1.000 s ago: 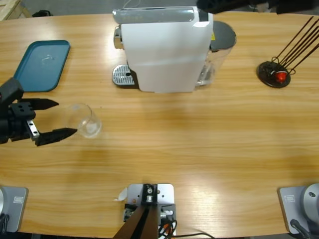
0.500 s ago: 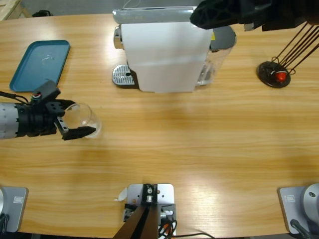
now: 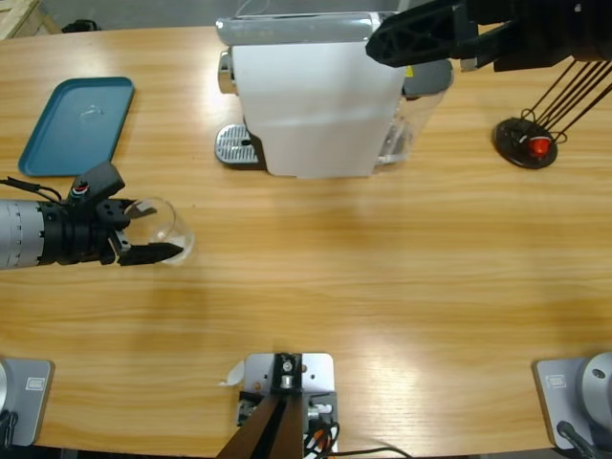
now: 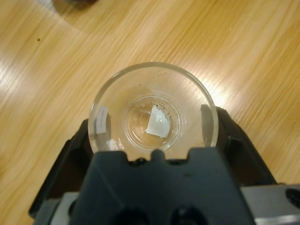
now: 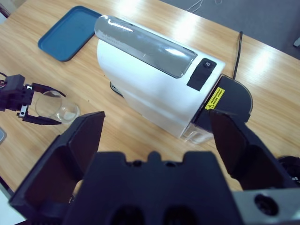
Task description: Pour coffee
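Note:
A small clear glass tumbler (image 3: 170,234) (image 4: 154,101) stands on the table at the left, and no coffee shows in it; only a pale patch lies at its bottom. My left gripper (image 3: 151,229) (image 4: 154,123) reaches in from the left edge, its two black jaws pressed against opposite sides of the glass. High over the white coffee machine (image 3: 316,105) (image 5: 150,84), my right gripper (image 3: 382,40) (image 5: 154,118) hangs with its jaws spread wide and nothing between them. The glass (image 5: 56,110) also shows small in the right wrist view.
A teal tray (image 3: 81,124) (image 5: 70,33) lies at the back left. The machine's metal drip tray (image 3: 234,146) faces left, with its water tank (image 3: 421,96) on the right. A black capsule stand (image 3: 526,143) with wire rods and a red capsule sits at the far right.
My left gripper moved right until its jaws straddled the glass, then narrowed onto it. The right arm came in over the machine's top right and shifted slightly.

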`<action>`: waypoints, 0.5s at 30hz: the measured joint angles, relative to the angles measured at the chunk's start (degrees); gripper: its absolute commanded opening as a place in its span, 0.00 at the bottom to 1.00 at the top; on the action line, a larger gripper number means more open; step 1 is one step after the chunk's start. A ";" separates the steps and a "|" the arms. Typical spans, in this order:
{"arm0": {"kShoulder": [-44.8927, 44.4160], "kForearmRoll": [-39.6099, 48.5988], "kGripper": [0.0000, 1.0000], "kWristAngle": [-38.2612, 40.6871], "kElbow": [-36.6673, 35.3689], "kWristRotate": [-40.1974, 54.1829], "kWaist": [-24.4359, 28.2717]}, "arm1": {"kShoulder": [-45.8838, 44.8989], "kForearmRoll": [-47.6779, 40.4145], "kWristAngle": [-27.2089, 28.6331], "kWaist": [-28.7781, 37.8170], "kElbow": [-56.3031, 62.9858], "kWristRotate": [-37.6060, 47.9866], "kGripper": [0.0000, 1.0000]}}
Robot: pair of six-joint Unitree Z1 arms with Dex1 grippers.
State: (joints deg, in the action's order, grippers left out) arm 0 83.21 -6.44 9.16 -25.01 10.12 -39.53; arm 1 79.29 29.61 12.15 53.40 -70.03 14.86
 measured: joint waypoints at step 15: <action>3.20 8.90 0.00 11.25 -21.24 22.57 11.79 | 0.00 0.00 -0.96 -3.80 0.06 -1.34 1.00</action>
State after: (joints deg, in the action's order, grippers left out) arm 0 86.41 2.46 20.42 -46.24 32.70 -27.74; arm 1 79.30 29.61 11.19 49.60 -69.96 13.53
